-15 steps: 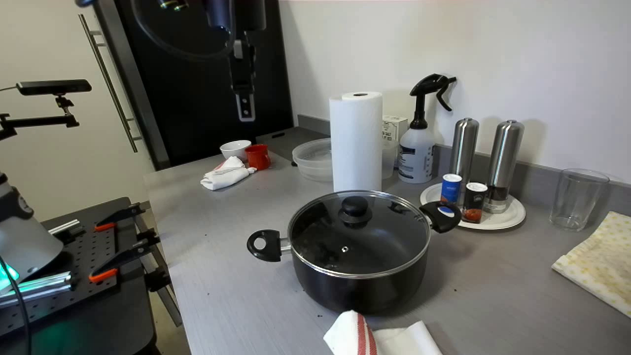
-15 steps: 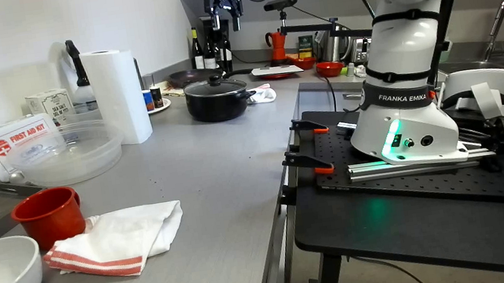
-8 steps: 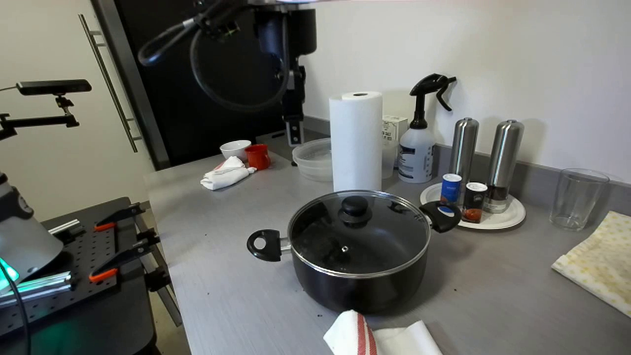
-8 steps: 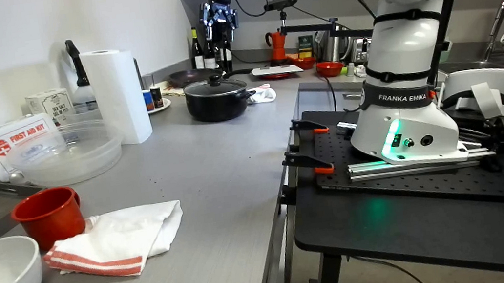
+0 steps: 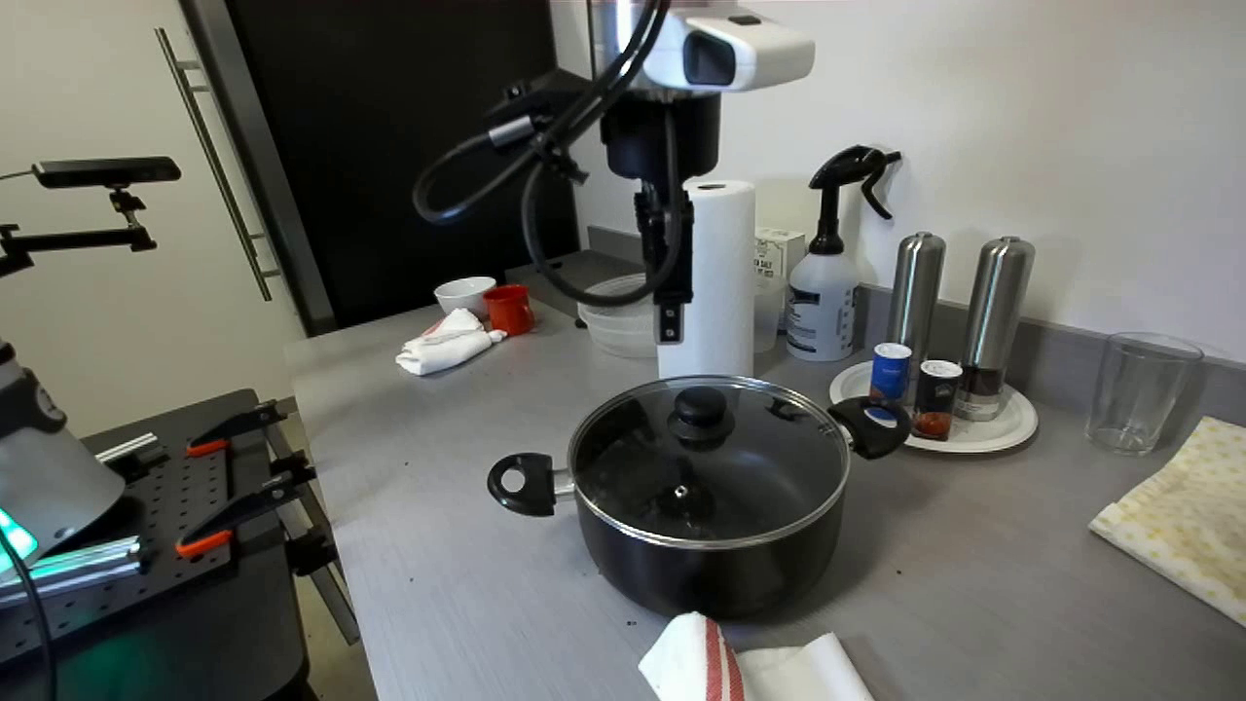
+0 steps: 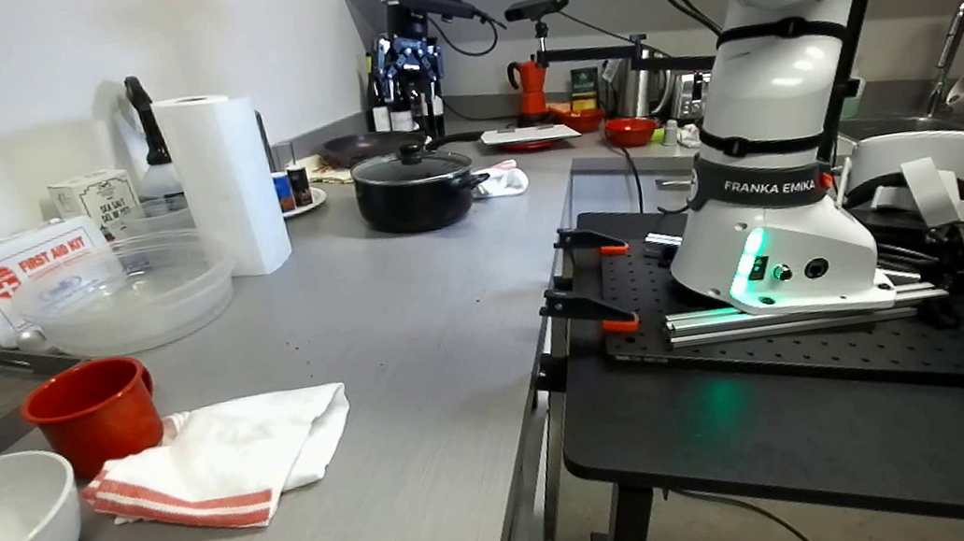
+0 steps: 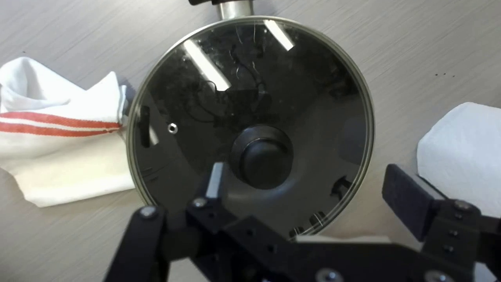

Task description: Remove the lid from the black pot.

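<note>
The round glass lid (image 5: 759,477) with its metal rim and black centre knob (image 5: 701,404) sits on the black pot (image 5: 715,579) on the counter. The lid (image 6: 388,170) and pot (image 6: 415,207) also show in an exterior view. In the wrist view the lid (image 7: 313,105) fills the middle, and its knob (image 7: 266,162) lies just beyond one finger. My gripper (image 5: 672,326) points down above the lid, apart from it; it also shows in an exterior view (image 6: 410,82). In the wrist view my gripper (image 7: 311,190) is wide open, with nothing between the fingers.
A paper towel roll (image 5: 725,292) stands close behind the pot. A white plate (image 5: 1012,424) with grinders and small shakers is beside one pot handle. A striped cloth (image 5: 769,667) lies in front. A drinking glass (image 5: 1139,394) stands near the wall.
My gripper has come down and moved right in an exterior view, from high over the counter to above the lid. The lid and pot have not moved.
</note>
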You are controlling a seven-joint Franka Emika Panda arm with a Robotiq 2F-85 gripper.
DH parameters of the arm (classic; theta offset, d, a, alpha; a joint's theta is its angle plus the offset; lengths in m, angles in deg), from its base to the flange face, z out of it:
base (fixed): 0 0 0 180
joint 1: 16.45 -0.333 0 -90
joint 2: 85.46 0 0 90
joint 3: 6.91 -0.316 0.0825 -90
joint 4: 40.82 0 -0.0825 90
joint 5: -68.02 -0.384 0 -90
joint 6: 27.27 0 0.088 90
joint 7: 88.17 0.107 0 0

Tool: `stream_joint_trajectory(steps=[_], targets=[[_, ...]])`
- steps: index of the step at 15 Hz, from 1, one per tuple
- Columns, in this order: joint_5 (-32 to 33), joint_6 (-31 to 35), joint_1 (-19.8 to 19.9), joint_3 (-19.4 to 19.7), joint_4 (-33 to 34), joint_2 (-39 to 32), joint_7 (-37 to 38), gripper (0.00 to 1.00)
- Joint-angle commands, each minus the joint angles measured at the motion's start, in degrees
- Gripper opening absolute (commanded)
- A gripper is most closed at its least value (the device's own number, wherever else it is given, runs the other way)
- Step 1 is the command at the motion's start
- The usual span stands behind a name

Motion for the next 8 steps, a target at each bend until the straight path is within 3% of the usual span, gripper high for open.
stream_joint_trajectory(steps=[1,8], targets=[[-0.7,-0.4,2.2,-1.6,6.6,-5.8,1.5,1.00],[0.4,0.1,3.5,-3.4,10.2,-11.7,2.6,1.00]])
